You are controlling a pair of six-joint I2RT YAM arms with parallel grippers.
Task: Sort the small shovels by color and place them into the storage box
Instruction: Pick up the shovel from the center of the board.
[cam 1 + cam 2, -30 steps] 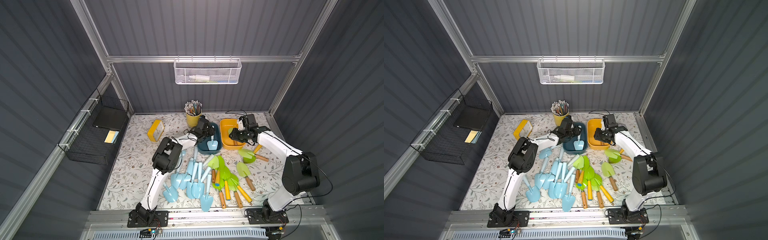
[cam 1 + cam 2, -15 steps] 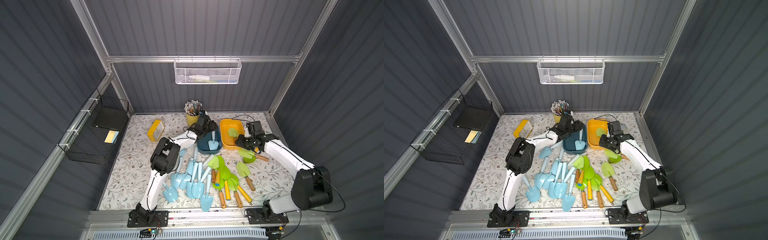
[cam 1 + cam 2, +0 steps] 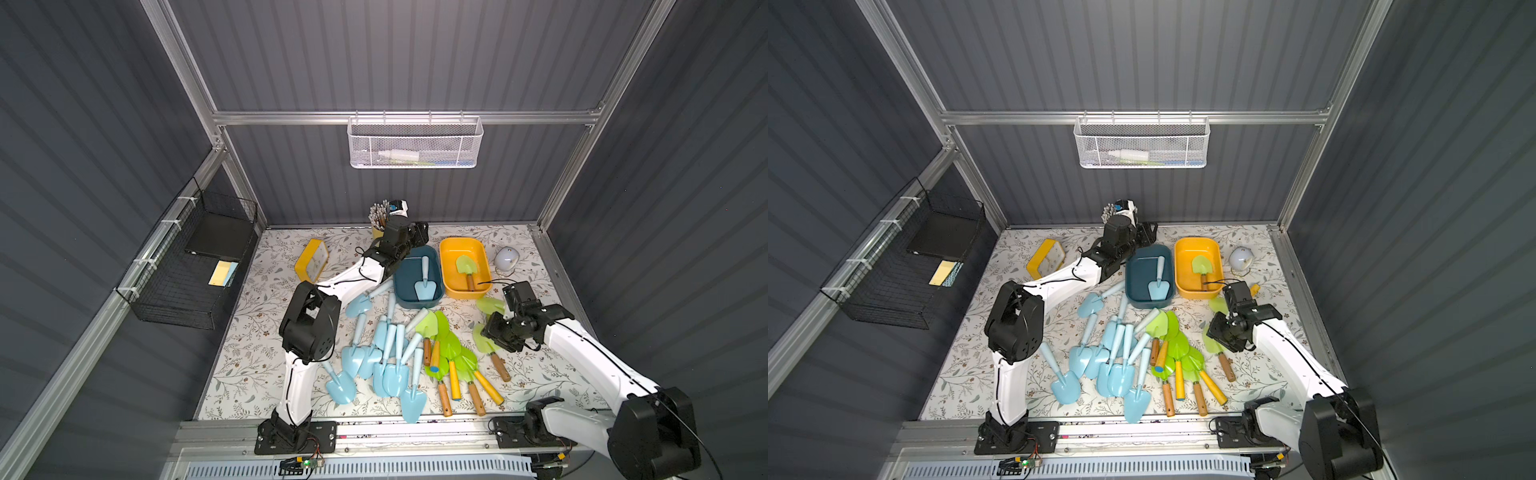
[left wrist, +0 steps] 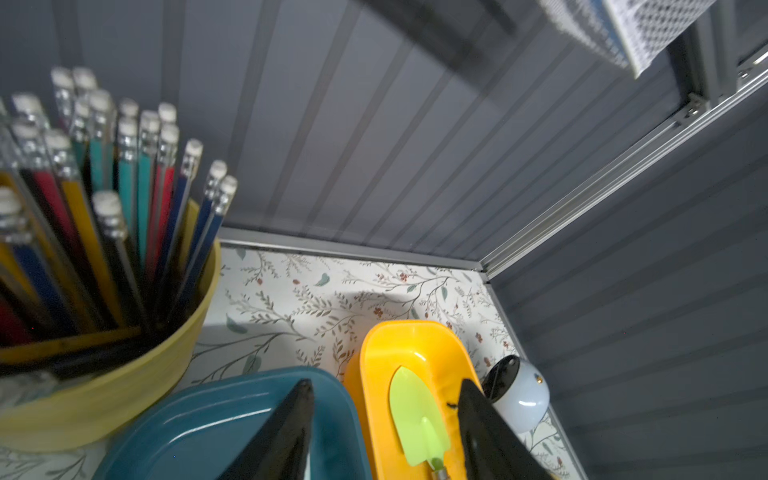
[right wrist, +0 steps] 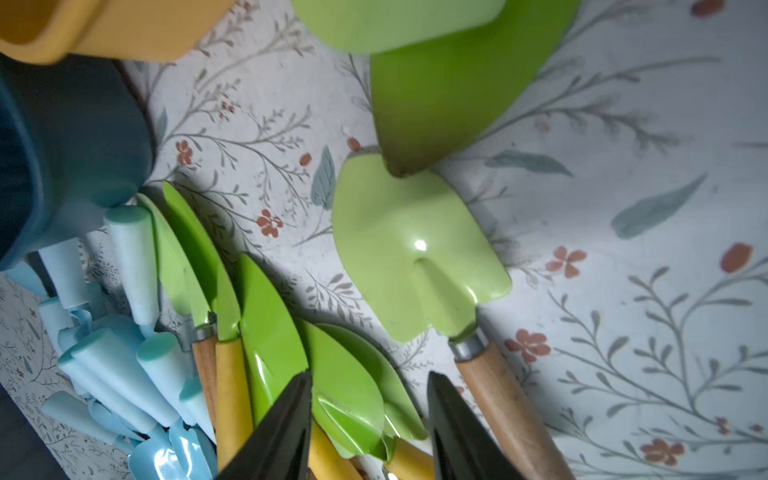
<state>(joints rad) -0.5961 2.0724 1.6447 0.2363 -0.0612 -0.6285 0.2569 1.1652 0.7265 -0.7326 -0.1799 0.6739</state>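
Observation:
Two storage boxes stand side by side at the back. The teal box (image 3: 409, 270) holds one pale blue shovel (image 3: 424, 286). The yellow box (image 3: 451, 253) holds one green shovel (image 3: 465, 266). Several blue shovels (image 3: 386, 353) and green shovels (image 3: 446, 345) lie heaped in front of them. My left gripper (image 3: 419, 235) hangs open and empty above the teal box's far end; its wrist view shows the gripper (image 4: 386, 384) above both boxes. My right gripper (image 3: 494, 332) is open over loose green blades (image 5: 349, 399), beside a wooden-handled green shovel (image 5: 415, 257).
A yellow cup of pencils (image 3: 379, 220) stands just behind my left gripper. A yellow frame (image 3: 311, 259) leans at the back left, and a pale dome (image 3: 505, 259) sits right of the yellow box. Wire baskets hang on the back wall (image 3: 415, 143) and left wall (image 3: 187, 270).
My right gripper let go of a green shovel into the yellow box, then swung forward over the loose green shovels. My left gripper opened and drew back from the blue shovel in the teal box.

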